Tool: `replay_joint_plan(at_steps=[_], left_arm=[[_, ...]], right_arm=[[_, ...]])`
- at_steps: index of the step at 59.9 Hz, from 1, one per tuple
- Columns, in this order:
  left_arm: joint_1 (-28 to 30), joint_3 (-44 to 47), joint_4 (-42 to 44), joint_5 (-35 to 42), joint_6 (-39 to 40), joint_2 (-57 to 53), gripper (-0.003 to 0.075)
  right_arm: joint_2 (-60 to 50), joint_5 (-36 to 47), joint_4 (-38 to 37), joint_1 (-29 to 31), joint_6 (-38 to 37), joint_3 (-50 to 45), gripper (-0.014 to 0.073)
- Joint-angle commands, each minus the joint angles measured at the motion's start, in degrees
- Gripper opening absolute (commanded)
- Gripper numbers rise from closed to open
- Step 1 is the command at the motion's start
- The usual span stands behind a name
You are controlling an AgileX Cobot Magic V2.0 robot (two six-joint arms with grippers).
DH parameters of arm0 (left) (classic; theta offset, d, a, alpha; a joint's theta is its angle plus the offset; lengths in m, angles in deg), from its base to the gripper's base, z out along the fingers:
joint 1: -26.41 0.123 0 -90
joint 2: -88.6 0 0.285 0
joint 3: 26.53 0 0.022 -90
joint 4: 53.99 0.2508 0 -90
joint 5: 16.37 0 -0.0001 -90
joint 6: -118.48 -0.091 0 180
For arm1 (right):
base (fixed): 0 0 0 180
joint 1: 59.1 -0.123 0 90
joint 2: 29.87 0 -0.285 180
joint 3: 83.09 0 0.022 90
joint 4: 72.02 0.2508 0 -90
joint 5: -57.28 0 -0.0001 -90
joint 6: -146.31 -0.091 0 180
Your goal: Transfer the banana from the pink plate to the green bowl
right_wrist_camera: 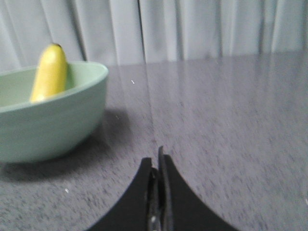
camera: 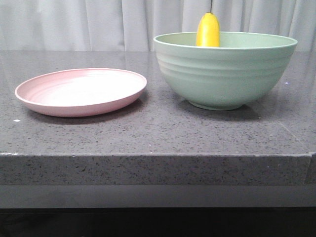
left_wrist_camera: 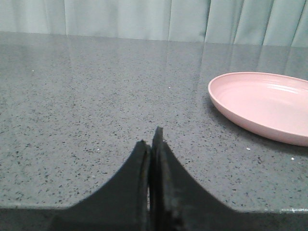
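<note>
Front view: the banana (camera: 208,30) stands near upright inside the green bowl (camera: 224,74), one rounded end rising above the rim at about 12 o'clock of the bowl's opening. Its lower part is hidden by the bowl wall, so the resting point inside cannot be seen. The bowl sits on the dark speckled table (camera: 158,133), at roughly 3 o'clock from the pink plate (camera: 81,91). Plate and bowl are near each other but apart, with a strip of bare stone between them. The plate holds nothing. A pale pleated curtain (camera: 98,24) hangs behind the table.

Left wrist view: the left gripper (left_wrist_camera: 153,144) has its two black fingers pressed together, nothing between them, low over bare table. The pink plate (left_wrist_camera: 264,106) lies well off to one side of the fingertips, not touching them.

Right wrist view: the right gripper (right_wrist_camera: 157,161) is likewise clenched on nothing, fingers closed against each other above bare table. The green bowl (right_wrist_camera: 48,120) stands off to the side, clear of the fingers, with the banana (right_wrist_camera: 49,72) leaning against its inner wall and its dark tip uppermost. This view is somewhat blurred.

Neither arm shows in the front view.
</note>
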Motion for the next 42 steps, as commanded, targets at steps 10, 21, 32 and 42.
replay_joint_plan(at_steps=[10,21,32,42], left_arm=[[0.1,0.2,-0.6,4.8,0.5,-1.0,-0.0020],[0.1,0.2,-0.6,4.8,0.5,-1.0,-0.0020],[0.1,0.2,-0.6,4.8,0.5,-1.0,-0.0020],[0.1,0.2,-0.6,4.8,0.5,-1.0,-0.0020]], right_arm=[[-2.9,-1.6,1.2,1.5,-0.1,-0.7,-0.0107],[-2.9,-1.6,1.0,1.5,-0.1,-0.7,-0.0107],[-2.9,-1.6,1.0,1.5,-0.1,-0.7,-0.0107],[-2.9,-1.6,1.0,1.5,-0.1,-0.7,-0.0107]])
